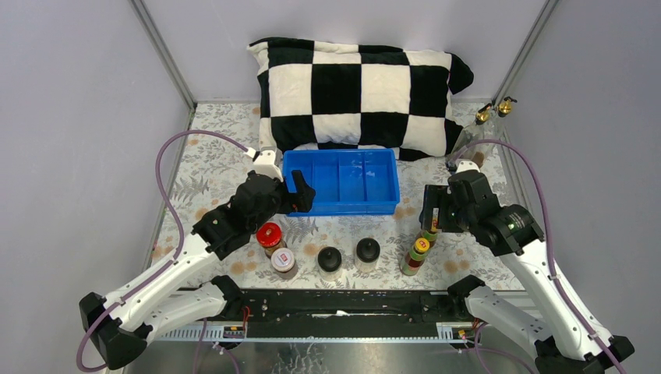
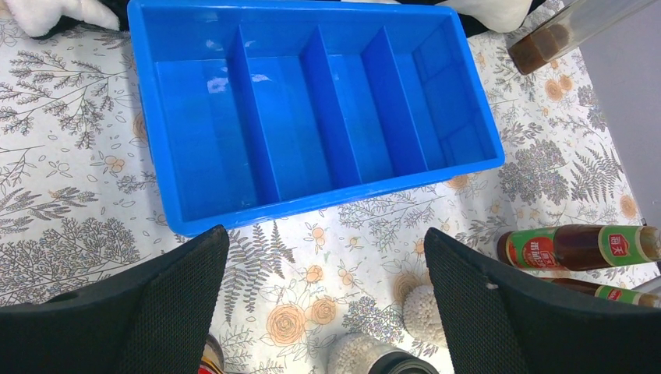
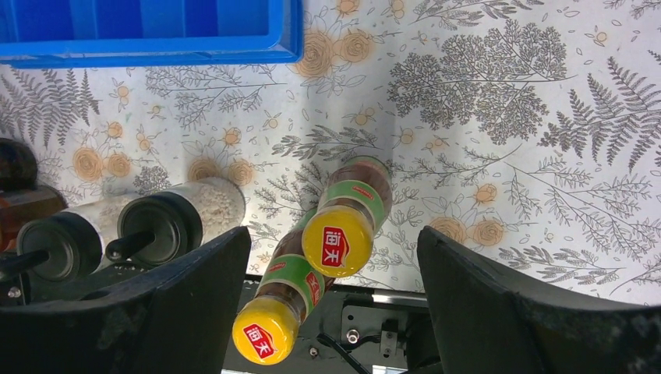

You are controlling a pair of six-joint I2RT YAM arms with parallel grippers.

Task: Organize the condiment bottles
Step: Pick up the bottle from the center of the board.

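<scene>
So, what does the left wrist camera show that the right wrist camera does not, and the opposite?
Only the left wrist view: the whole blue tray with all its compartments, empty, a corner of the pillow, and the base of a tall glass bottle. Only the right wrist view: the red-marked cap tops of the two slim sauce bottles, standing between the open right fingers, untouched. Both: part of the tray, those sauce bottles and the floral cloth; the left fingers are open too.
</scene>
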